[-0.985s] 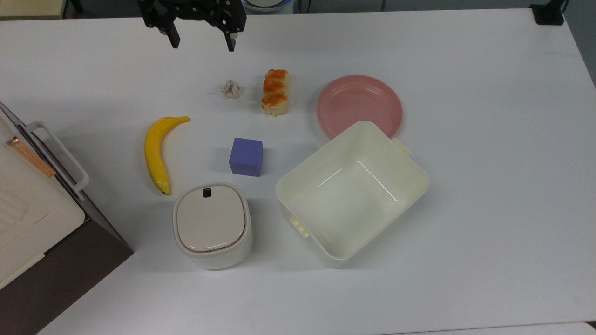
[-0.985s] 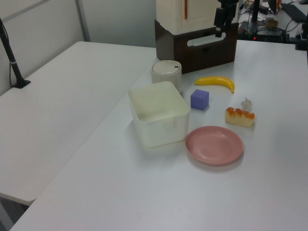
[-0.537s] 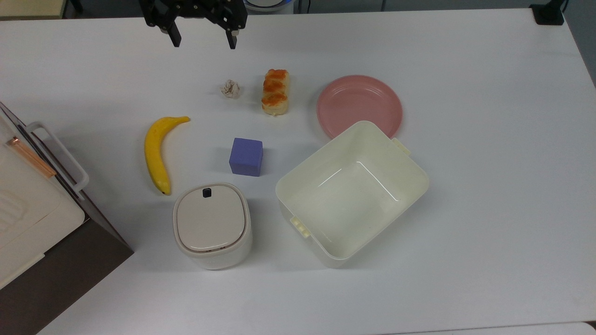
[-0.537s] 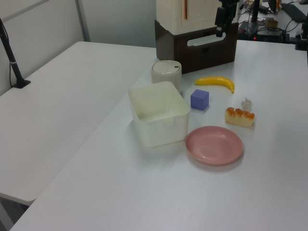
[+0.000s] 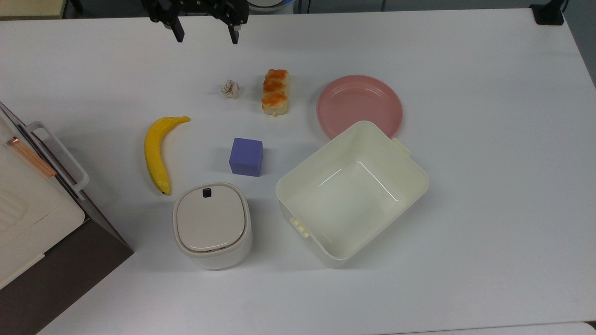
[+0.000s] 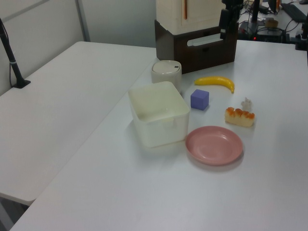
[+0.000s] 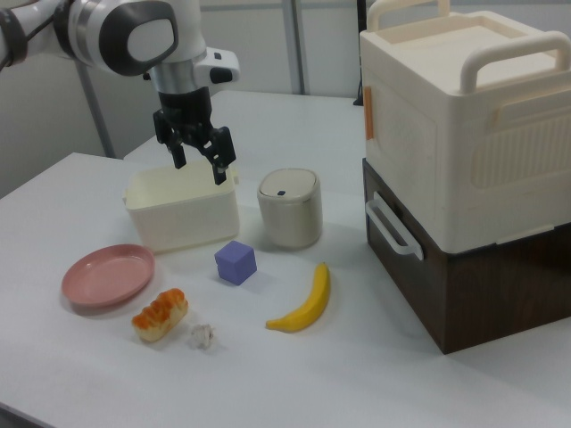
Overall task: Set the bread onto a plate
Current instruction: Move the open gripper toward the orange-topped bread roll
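Reaching for the bread, gripper [image 5: 205,32] spread open above the desk's [image 5: 489,139] far edge.
The bread [image 5: 275,91] lies beside the plate [image 5: 359,104]; descend centred, fingers straddling its narrow width, clear of the paper ball [image 5: 231,89].

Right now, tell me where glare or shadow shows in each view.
Top view: bright streaks of glare line the floor of the cream tub; the purple cube casts a soft shadow. Left view: the pink plate has a faint shadow beneath its near rim. Right view: the banana and bread cast only weak shadows on the table.
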Tool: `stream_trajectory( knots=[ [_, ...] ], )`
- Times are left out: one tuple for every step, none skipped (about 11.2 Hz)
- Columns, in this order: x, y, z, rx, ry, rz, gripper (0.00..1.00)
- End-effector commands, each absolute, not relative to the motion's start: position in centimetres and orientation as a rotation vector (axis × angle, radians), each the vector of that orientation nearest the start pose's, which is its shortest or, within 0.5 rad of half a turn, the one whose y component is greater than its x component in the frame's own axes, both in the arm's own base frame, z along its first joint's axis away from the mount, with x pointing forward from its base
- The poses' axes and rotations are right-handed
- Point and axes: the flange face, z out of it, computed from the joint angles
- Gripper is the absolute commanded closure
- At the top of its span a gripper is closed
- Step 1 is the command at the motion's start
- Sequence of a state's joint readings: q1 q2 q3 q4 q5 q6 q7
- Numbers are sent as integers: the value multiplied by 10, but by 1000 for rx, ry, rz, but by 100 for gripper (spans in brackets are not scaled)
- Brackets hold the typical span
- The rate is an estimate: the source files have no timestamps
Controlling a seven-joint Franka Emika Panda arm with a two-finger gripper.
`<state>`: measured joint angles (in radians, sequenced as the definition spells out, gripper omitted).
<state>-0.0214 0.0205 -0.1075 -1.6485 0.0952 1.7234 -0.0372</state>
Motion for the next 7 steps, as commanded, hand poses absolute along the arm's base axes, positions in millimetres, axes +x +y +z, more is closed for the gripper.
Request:
stream_trajectory(
  knots=[
    [532, -40, 569, -3070, 49, -166, 0],
    [520, -30, 557, -3080, 12, -197, 0],
    [510, -24, 545, -3086, -10, -206, 0],
    [508, -22, 542, -3092, -24, -205, 0],
    [507, -20, 540, -3098, -34, -198, 0],
    [506, -20, 537, -3111, -41, -191, 0],
    [505, -14, 534, -3120, -69, -181, 0]
  ],
)
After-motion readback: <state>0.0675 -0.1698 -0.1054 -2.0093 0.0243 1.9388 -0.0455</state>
